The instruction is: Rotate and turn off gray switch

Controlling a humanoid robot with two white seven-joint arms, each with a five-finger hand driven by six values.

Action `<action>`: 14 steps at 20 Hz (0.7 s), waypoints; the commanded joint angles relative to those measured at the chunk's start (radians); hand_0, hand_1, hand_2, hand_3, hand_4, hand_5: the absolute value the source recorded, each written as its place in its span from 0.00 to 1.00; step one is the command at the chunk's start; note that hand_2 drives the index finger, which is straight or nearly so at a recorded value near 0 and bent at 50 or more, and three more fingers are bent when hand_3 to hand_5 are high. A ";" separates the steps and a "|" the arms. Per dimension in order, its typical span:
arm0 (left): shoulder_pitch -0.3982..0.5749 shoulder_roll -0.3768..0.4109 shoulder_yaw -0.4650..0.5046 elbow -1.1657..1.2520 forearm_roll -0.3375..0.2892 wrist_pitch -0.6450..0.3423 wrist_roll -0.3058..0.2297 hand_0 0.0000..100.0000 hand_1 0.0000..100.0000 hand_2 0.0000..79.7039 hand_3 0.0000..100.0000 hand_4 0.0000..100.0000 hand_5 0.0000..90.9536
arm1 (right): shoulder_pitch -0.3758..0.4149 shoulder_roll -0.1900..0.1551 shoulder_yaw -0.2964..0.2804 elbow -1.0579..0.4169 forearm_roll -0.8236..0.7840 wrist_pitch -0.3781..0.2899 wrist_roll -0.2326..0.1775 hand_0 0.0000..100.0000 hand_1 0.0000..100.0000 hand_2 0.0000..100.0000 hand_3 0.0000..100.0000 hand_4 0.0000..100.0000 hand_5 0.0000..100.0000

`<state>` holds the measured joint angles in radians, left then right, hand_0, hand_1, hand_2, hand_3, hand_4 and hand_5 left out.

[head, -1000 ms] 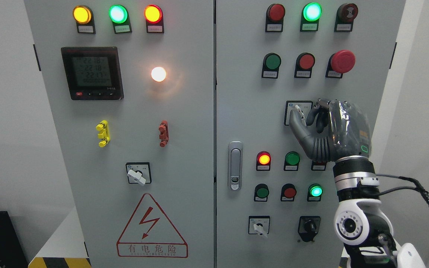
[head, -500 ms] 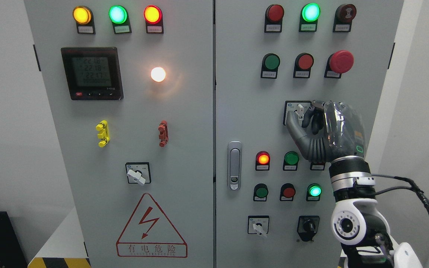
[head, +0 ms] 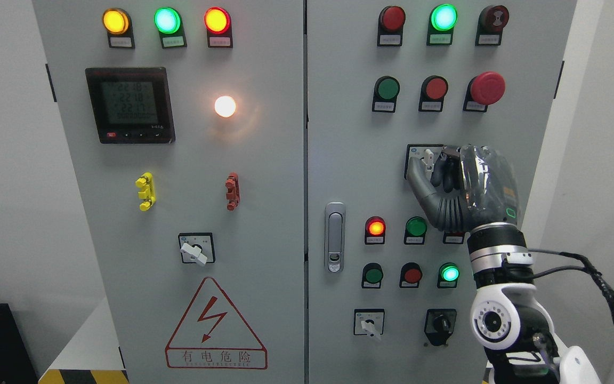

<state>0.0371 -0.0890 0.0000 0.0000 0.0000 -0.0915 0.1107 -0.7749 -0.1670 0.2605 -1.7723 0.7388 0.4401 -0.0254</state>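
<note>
Slippage is the main risk: the right hand (head: 453,178) pinches the gray switch (head: 428,158), upper right door, thumb and fingers closed on its small lever, possibly twisting off.

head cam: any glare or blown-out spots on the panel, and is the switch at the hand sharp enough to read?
Head view: white lamp is blown out with a warm halo on the door; green lamp blooms too. Meter display digits are dim and soft. Gray switch is in focus but half hidden by the right hand, whose plastic-wrapped back shows specular streaks. Its grip is not resolvable.
</note>
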 commanded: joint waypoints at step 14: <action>0.001 0.000 0.032 0.023 -0.008 0.001 -0.002 0.12 0.39 0.00 0.00 0.00 0.00 | 0.006 -0.009 -0.021 -0.035 0.007 -0.004 -0.014 0.53 0.33 0.73 1.00 0.89 1.00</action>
<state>0.0370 -0.0890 0.0000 0.0000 0.0000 -0.0919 0.1095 -0.7713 -0.1687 0.2534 -1.7832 0.7432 0.4368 -0.0382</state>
